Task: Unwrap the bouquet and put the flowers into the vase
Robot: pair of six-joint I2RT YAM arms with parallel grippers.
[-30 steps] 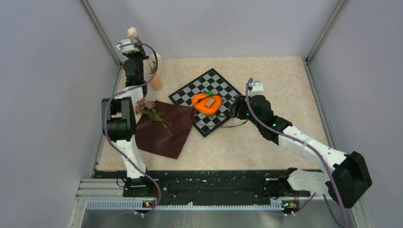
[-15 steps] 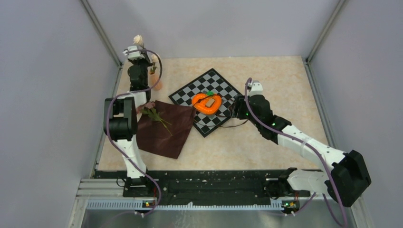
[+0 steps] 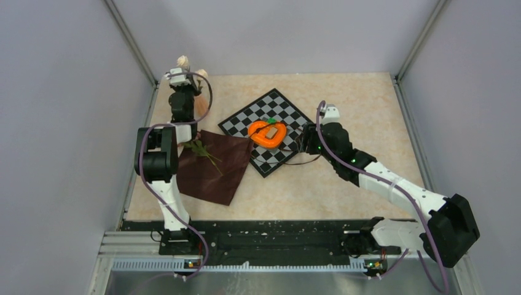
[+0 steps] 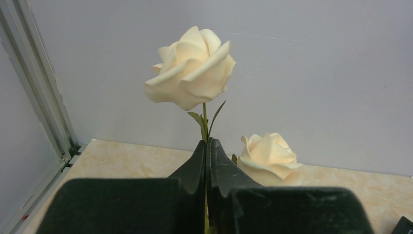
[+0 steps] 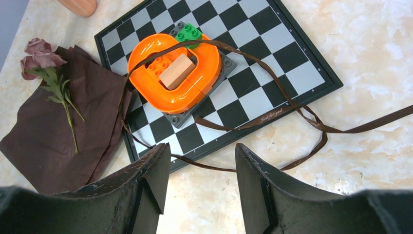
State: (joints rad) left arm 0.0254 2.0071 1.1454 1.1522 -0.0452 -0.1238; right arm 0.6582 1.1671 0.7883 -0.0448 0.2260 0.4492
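Note:
My left gripper [image 4: 207, 142] is shut on the thin green stem of a cream rose [image 4: 191, 68], held upright high at the back left [image 3: 182, 61]. A second cream rose [image 4: 267, 153] stands just right of it, in the terracotta vase [image 3: 201, 108], which the arm partly hides. The bouquet is undone. Its maroon cloth [image 3: 212, 169] lies flat with mauve roses [image 5: 41, 51] on its far corner. Over the table by the chessboard's near edge, my right gripper [image 5: 202, 151] is open and holds nothing.
The dark ribbon [image 5: 272, 114] trails loose across the chessboard [image 3: 279, 101] and onto the table beside it. An orange heart-shaped object [image 3: 267, 133] with a wooden block sits on the board. Grey walls and a metal rail close in at the left and back.
My left gripper has lowered the cream rose, closer to the vase and its rose. The right arm has not moved.

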